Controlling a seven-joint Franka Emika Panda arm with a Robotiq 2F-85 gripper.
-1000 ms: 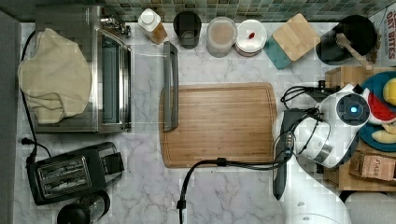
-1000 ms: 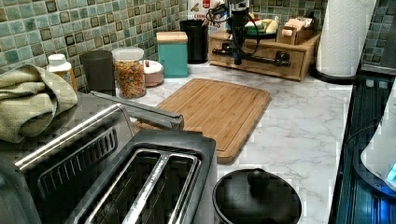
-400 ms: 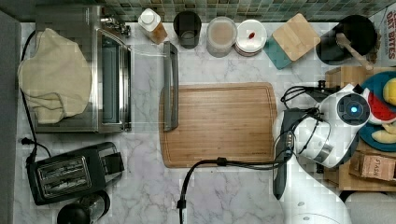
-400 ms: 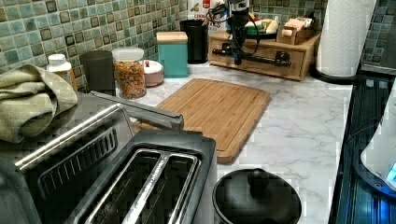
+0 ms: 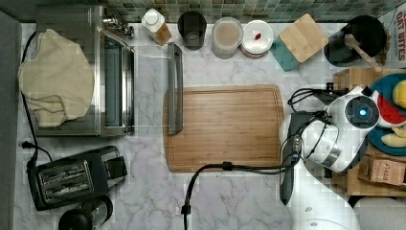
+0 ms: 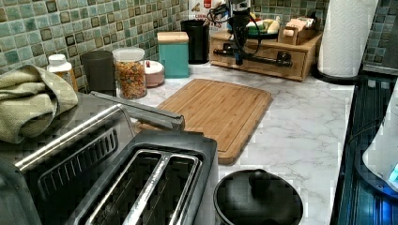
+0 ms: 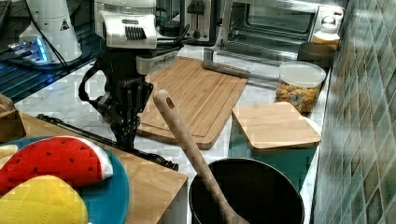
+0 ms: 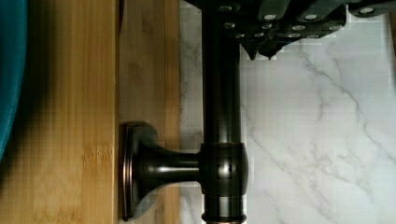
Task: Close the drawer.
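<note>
The drawer (image 6: 292, 56) is the light wooden front low in the stand at the back of the left view, with a dark bar handle (image 6: 263, 58) across it. In the wrist view the handle (image 8: 220, 116) runs along the drawer front (image 8: 149, 70), fixed by a short post. My gripper (image 8: 262, 52) points down with its fingertips together right against the handle, on the side away from the drawer. In the right view the gripper (image 7: 125, 139) tapers to a point on the handle (image 7: 154, 157). In the left view the gripper (image 6: 239, 57) stands at the handle's left part.
A bamboo cutting board (image 5: 225, 127) lies mid-counter in the top view, beside the toaster oven's open door (image 5: 174, 88). A blue plate with toy fruit (image 7: 70, 163) sits on the stand. A black pot with a wooden spoon (image 7: 187, 140), jars and a cable (image 5: 230, 167) are nearby.
</note>
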